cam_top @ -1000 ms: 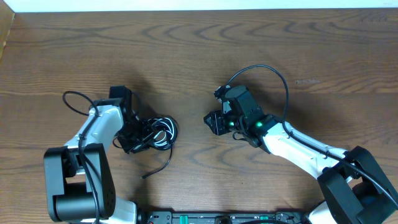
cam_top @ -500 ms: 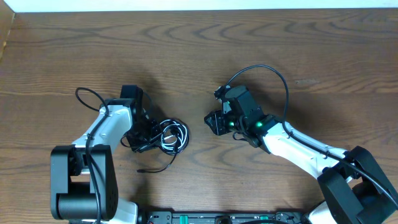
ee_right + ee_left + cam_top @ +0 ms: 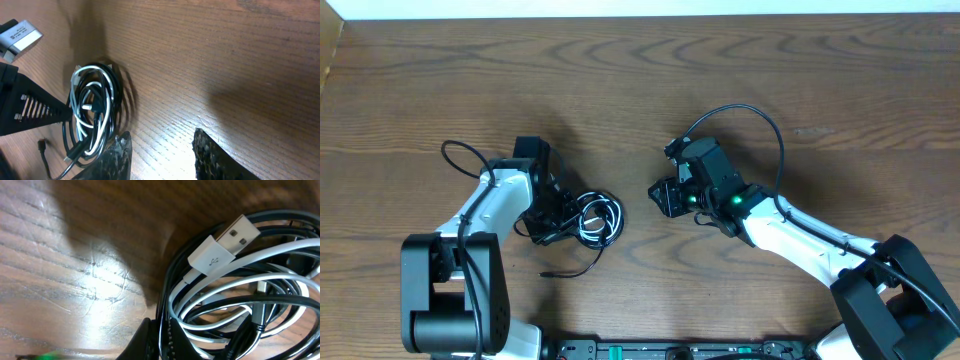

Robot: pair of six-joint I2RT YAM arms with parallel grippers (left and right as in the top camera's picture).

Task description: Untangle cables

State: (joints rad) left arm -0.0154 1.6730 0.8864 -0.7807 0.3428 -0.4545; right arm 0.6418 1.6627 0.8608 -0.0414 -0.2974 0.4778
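Across the brown wood-grain table [image 3: 640, 80] little had shifted on my right side. On the left, my white left arm [image 3: 495, 200] had swung a little toward the middle of the table. It took the tangled coil of thin black and white cables [image 3: 595, 220] with it, so the coil lay nearer the centre than a second before, just left of the midline and well apart from my right gripper [image 3: 665, 197].

The bigger change was in my left gripper [image 3: 548, 225]. Its jaws had drawn fully together at the coil's left edge, and in the wrist view black strands ran right against one fingertip [image 3: 150, 340]. I judged that I was now pinching part of the bundle there rather than merely touching it.

My right gripper's jaws stood spread over bare wood, with nothing between them and the coil ahead of them.

The loose black cable tail [image 3: 575, 268] trailed toward the near edge, and the white flat USB plug [image 3: 225, 245] sat on top of the loops.

With one side anchored, I judged the right gripper could go in for a free end, most likely that plug.
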